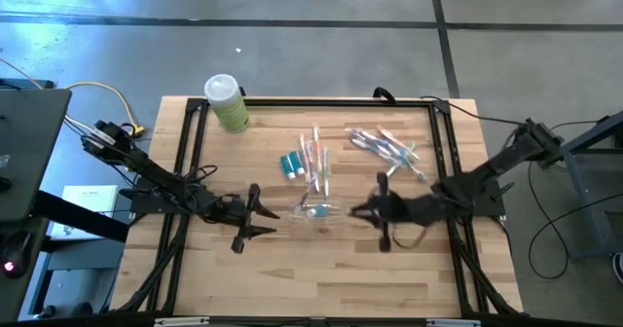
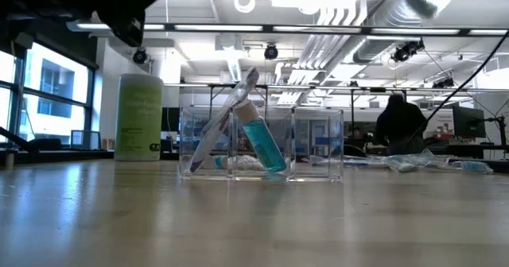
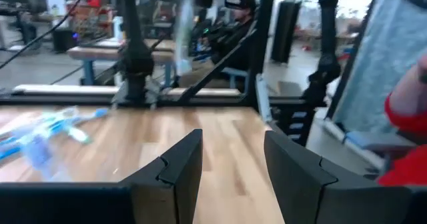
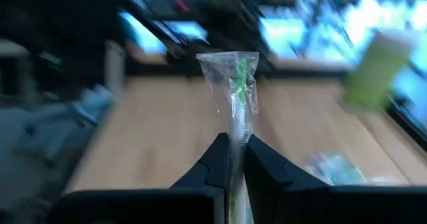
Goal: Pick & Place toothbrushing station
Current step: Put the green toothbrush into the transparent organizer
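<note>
A clear compartment organizer [image 1: 316, 211] [image 2: 262, 144] stands mid-table. In it, a wrapped toothbrush [image 2: 227, 120] and a teal toothpaste tube [image 2: 262, 144] lean against its walls. My right gripper [image 1: 365, 210] [image 4: 235, 147], just right of the organizer, is shut on a clear-wrapped toothbrush with green inside [image 4: 237, 84]. My left gripper [image 1: 255, 216] [image 3: 233, 161] is open and empty, just left of the organizer. More wrapped toothbrushes lie on the table in two heaps [image 1: 389, 147] [image 1: 316, 160], with two more teal tubes [image 1: 291, 163] beside them. My right gripper pinches the wrapped toothbrush between its two fingers, on the wrapper's narrow part [image 4: 237, 139]. The toothbrush stands roughly upright, across the fingers. Its wide wrapper end [image 4: 230, 61] sticks out free, clear of the table.
A light green bottle with a white cap [image 1: 226, 103] [image 2: 139, 116] stands at the far left of the table. A black frame [image 1: 185, 142] runs around the tabletop. Bare wood lies toward the near edge.
</note>
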Motion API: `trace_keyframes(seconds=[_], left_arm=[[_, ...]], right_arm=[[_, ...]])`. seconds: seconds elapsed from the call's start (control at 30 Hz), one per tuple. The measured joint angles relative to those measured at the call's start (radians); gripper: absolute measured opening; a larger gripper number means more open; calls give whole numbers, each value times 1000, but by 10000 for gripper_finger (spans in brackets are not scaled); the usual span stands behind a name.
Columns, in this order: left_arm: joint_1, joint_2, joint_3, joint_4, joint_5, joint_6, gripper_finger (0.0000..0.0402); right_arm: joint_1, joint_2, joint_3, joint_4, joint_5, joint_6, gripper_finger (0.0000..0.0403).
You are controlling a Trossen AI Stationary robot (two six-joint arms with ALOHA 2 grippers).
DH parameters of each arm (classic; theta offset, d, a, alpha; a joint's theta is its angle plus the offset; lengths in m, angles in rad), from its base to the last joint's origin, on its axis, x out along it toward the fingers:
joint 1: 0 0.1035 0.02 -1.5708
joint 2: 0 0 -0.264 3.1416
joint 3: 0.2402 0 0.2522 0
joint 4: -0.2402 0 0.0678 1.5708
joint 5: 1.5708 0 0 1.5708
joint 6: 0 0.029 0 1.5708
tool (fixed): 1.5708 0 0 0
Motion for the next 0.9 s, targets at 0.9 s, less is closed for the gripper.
trace_keyframes(seconds=[0.9], left_arm=[[193,473,307,340,225,-612,156]], right_arm=[[129,229,-29,522,-193,-1373,24]])
